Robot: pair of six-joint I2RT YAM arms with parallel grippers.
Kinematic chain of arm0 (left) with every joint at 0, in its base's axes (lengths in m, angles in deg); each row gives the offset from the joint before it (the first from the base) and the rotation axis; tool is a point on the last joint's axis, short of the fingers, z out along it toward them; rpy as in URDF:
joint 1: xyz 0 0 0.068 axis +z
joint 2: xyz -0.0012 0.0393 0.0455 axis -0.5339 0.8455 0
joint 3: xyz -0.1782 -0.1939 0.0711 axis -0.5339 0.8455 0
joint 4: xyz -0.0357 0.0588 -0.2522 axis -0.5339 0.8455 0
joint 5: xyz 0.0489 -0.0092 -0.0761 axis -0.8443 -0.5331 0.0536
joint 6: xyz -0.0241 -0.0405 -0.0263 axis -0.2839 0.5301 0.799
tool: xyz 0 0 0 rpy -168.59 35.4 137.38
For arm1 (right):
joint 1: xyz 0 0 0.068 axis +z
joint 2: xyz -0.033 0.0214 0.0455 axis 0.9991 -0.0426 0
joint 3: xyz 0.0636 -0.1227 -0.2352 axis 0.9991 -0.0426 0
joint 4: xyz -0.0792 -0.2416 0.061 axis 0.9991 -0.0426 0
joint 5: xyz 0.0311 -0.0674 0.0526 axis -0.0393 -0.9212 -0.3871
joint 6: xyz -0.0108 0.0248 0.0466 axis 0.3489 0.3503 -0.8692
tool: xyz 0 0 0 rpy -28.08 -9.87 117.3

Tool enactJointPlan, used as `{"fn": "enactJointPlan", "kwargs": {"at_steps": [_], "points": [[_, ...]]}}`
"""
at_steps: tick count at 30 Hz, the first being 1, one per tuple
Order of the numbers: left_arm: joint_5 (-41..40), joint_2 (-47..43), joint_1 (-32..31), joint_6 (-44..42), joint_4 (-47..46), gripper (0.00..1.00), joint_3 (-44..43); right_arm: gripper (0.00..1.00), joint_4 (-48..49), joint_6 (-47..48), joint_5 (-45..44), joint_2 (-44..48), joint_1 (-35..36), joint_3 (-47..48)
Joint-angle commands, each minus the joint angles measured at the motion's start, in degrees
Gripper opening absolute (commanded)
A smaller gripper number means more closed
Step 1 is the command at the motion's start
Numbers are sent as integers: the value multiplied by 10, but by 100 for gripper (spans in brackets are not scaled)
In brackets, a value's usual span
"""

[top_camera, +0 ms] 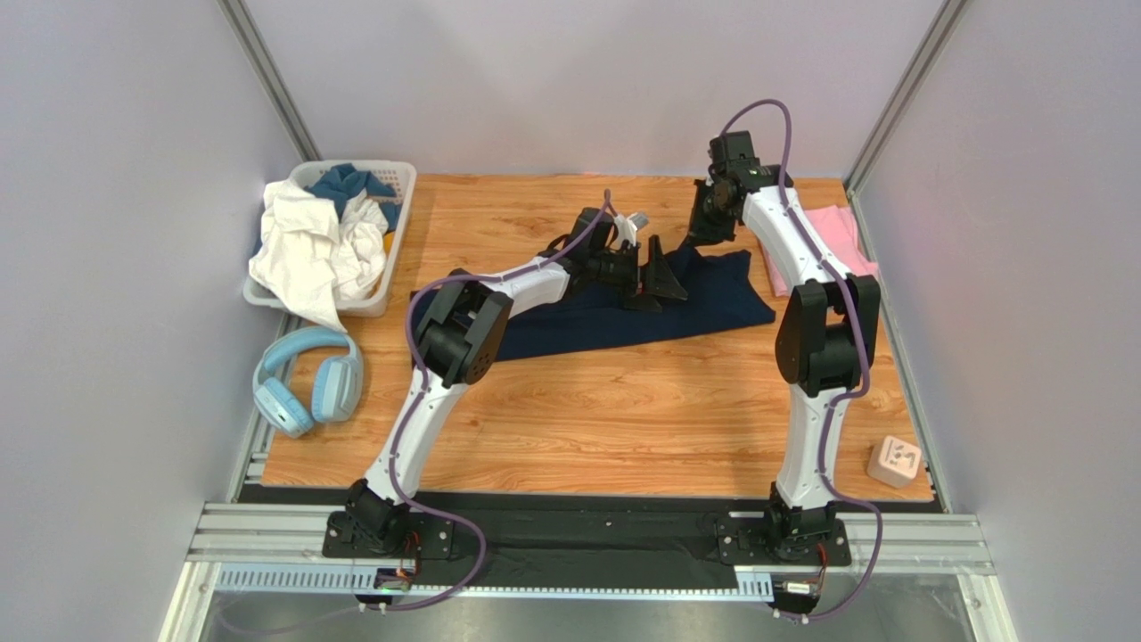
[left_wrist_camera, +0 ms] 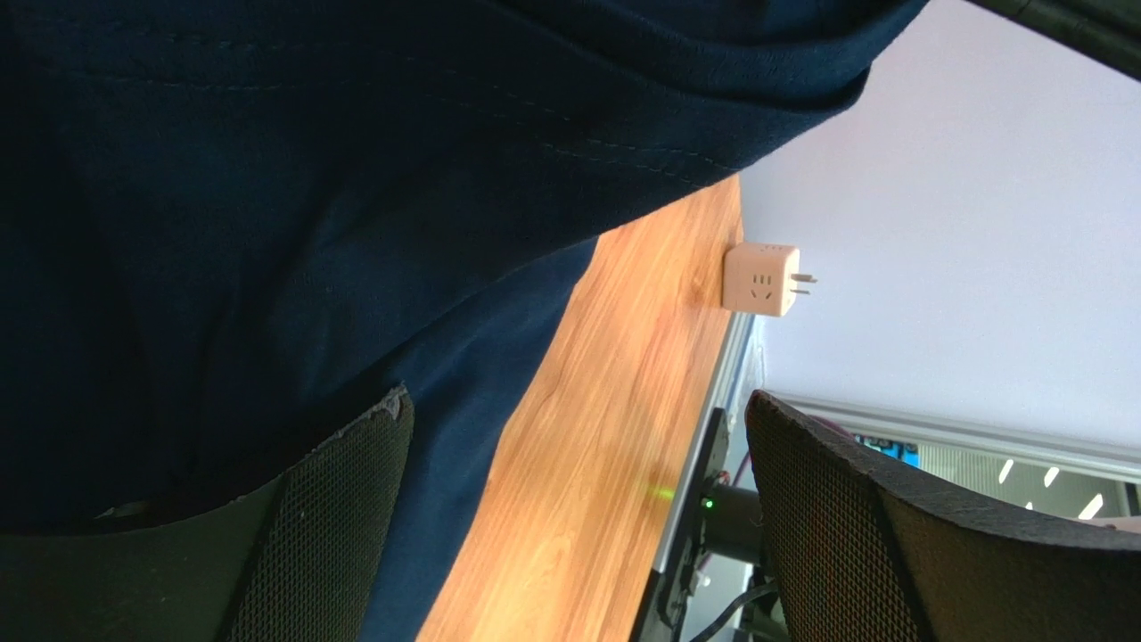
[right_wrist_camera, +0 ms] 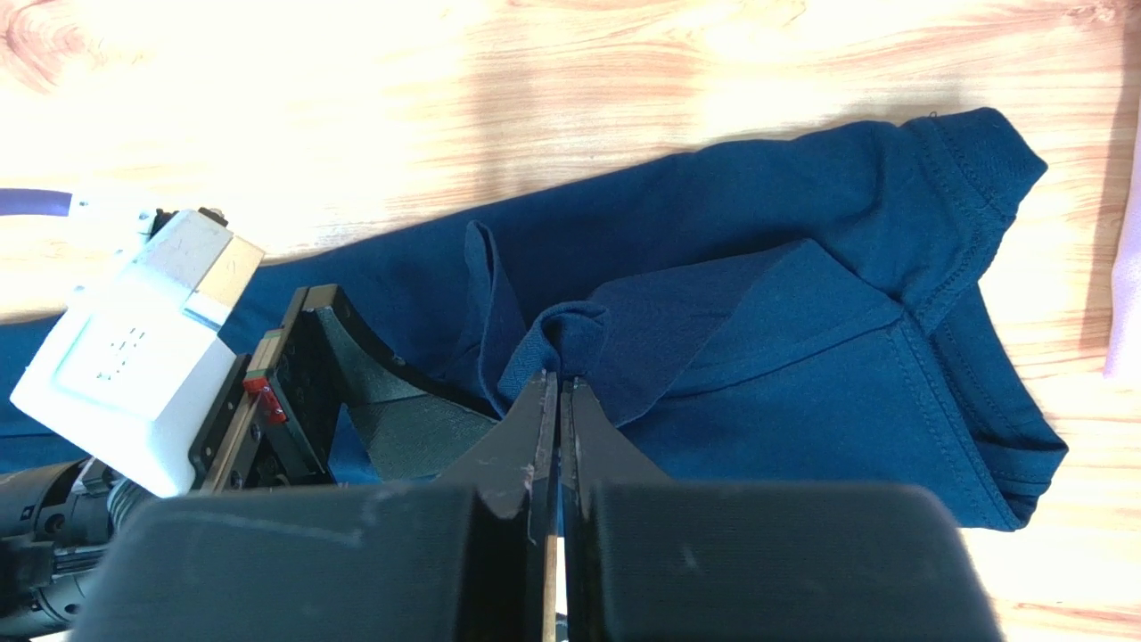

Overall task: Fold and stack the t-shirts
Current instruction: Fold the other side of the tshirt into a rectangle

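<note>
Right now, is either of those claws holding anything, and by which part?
The right gripper pinches a raised fold near the middle of the navy t-shirt. The left gripper is open, holding nothing.

Left gripper [left_wrist_camera: 576, 408] jaws wide apart; right gripper [right_wrist_camera: 556, 388] closed, seemingly pinching.

Left arm [top_camera: 415, 415] and right arm [top_camera: 801, 442]: white links, black joints. Purple cables [top_camera: 770, 103] ran from bases at the desk's [top_camera: 603, 415] near edge. The left gripper [left_wrist_camera: 576, 401] had black, mesh-textured fingers [left_wrist_camera: 857, 535].
</note>
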Motion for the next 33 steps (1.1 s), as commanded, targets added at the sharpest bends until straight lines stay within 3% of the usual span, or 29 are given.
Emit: {"fn": "enactJointPlan", "kwargs": {"at_steps": [1,20,33], "points": [[3,-7,-1,-8,-2,100,-5,0,4,2,-4,18,3,40],[-28,37,3,-36,29,100,-80,0,-3,-1,-10,48,3,9],[-16,43,38,-75,66,100,-103,0,23,-17,-5,106,19,-166]]}}
